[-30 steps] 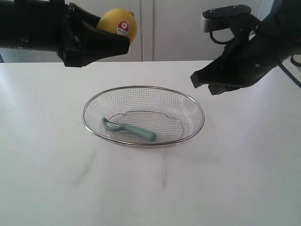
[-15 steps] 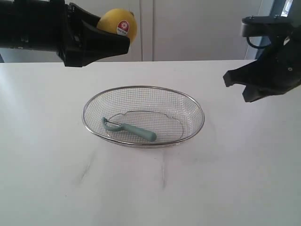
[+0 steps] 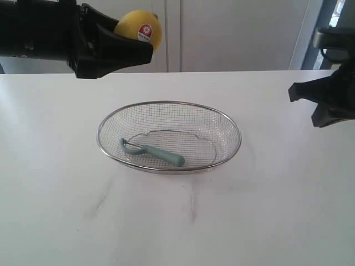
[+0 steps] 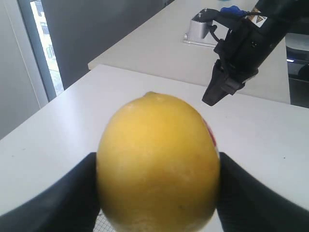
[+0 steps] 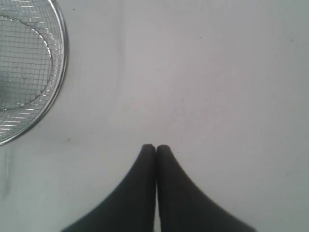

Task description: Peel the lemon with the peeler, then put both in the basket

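Desk (image 3: 277,210): white, flat, takes up most of the exterior view. Faint grey smudges (image 3: 102,199) on its surface on the near side of the basket.

Basket (image 3: 188,116): oval, silver wire mesh with a thick rim, standing on the desk near the middle of the exterior view. The right wrist view catches only part of its rim and mesh.

Left pincer (image 3: 138,44): black, held high above the desk, up and to the left of the basket in the exterior view. It is pinching the lemon. In the left wrist view one black finger (image 4: 63,198) presses each flank of the fruit.

Right pincer (image 5: 155,150): black, at the far right edge of the exterior view, above bare desk and well apart from the basket. Its two fingers are pressed together tip to tip, with nothing between them.

Lemon (image 3: 136,25): bright yellow, round, in the air between the left pincer's fingers, clear of both desk and basket. The skin is smooth and whole on the sides that show.

Peeler (image 3: 158,154): teal-green handle, small metal head. It lies flat on the basket's floor, head toward the left of the exterior view, handle running to the right. Nothing grips it.

Sticker (image 3: 145,32): small, red and white, on the side of the lemon that faces the exterior camera.
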### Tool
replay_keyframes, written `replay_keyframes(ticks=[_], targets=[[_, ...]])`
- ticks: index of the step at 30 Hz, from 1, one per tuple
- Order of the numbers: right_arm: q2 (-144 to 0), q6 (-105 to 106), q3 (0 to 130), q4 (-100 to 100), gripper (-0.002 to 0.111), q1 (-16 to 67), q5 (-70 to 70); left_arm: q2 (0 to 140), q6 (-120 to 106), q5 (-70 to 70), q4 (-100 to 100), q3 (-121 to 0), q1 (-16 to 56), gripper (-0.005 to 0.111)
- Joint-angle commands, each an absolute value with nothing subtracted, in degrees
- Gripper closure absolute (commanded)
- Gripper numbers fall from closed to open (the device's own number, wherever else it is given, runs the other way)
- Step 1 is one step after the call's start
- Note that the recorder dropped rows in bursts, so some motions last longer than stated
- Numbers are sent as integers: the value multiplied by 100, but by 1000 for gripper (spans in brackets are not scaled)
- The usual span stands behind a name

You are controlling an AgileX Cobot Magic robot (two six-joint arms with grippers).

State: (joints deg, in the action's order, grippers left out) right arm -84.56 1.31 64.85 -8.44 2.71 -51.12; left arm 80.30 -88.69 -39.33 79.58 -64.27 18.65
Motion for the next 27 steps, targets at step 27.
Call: replay_keyframes(ticks=[27], targets=[[-8399,0,6459,-742,108,113,-5112,8003,-8821,-3983,8167,-6472,1844,107]])
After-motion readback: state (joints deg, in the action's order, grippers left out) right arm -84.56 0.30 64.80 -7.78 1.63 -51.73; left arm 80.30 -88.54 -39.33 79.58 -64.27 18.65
